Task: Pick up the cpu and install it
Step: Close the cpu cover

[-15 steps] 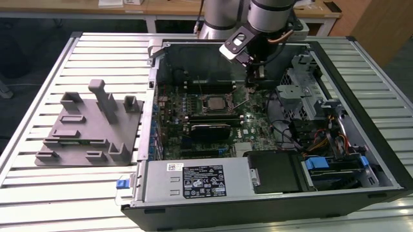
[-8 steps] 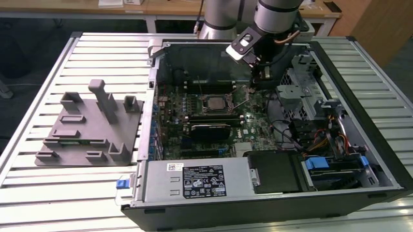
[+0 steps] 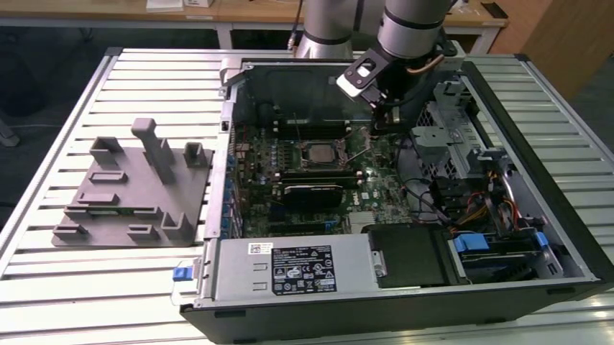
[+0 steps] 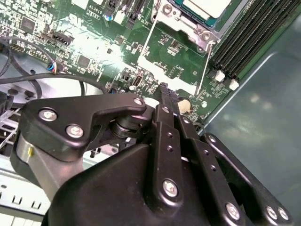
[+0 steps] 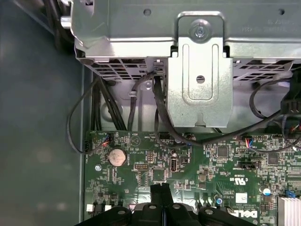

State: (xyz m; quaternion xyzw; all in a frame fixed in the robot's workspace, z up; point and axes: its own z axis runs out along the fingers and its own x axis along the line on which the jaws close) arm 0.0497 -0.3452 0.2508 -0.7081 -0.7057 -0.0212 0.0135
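The black two-finger gripper (image 4: 164, 89) hangs low over the green circuit motherboard (image 5: 211, 165) inside the open black computer case (image 3: 403, 305), jaws pressed together, holding nothing. The small square silver-topped cpu (image 3: 317, 152) sits in the metal-framed socket (image 4: 162, 21) at the board's middle, near the fingertips

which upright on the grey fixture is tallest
The slim post between the two shorter blocks at the grey fixture's far side; it rises well above them.

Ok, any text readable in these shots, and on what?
Big label on the grey power supply box: print too small to read.
Small white sticker beside it: too small to read.
White lettering on the green circuit board: "DELL", the rest mostly blurred.
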